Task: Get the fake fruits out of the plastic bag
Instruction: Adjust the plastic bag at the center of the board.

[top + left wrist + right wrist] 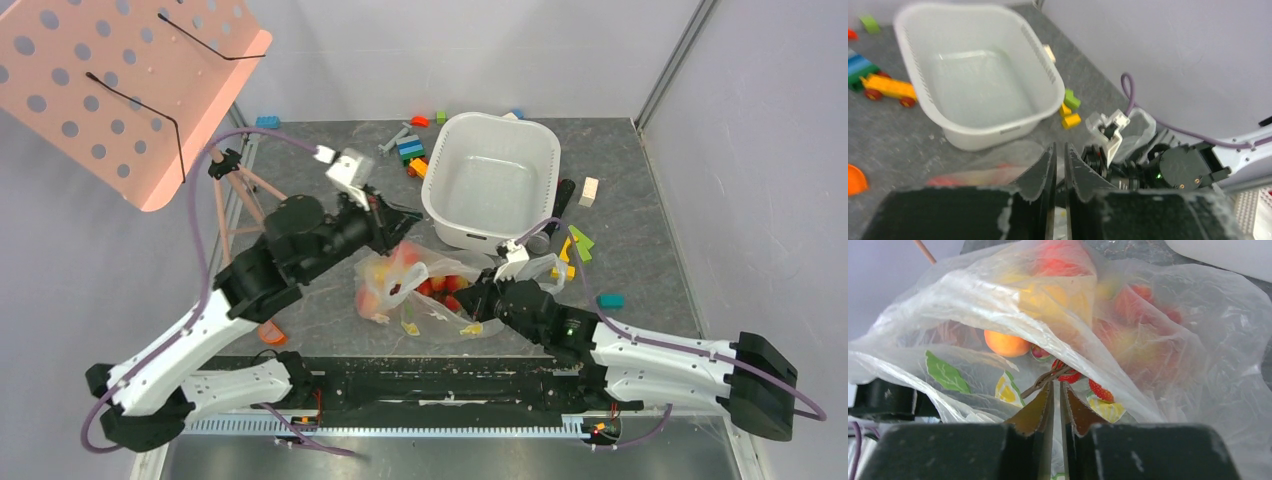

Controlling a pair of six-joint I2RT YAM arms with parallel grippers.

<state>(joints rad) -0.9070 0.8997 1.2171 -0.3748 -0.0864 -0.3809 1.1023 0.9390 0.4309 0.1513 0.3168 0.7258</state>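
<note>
The clear plastic bag (432, 318) lies on the grey table in front of the white basin, with red, yellow and orange fake fruits (440, 285) bunched inside. My left gripper (405, 232) hangs high above the bag, clear of it; in the left wrist view its jaws (1059, 152) stand a narrow slit apart beside blurred film (998, 167), and no film is pinched. My right gripper (472, 300) reaches into the bag's near right side. In the right wrist view its tips (1057, 387) are closed to a slit on a dark twisted stem (1040, 382) of a red fruit (1069, 376), near an orange peach (1005, 344).
The white perforated basin (445, 215) stands just behind the bag, with nothing in it. Toy blocks (412, 150) lie to its left and others (575, 245) to its right. A pink perforated stand (110, 80) on a tripod rises at the far left. An orange curved piece (272, 333) lies near the left arm.
</note>
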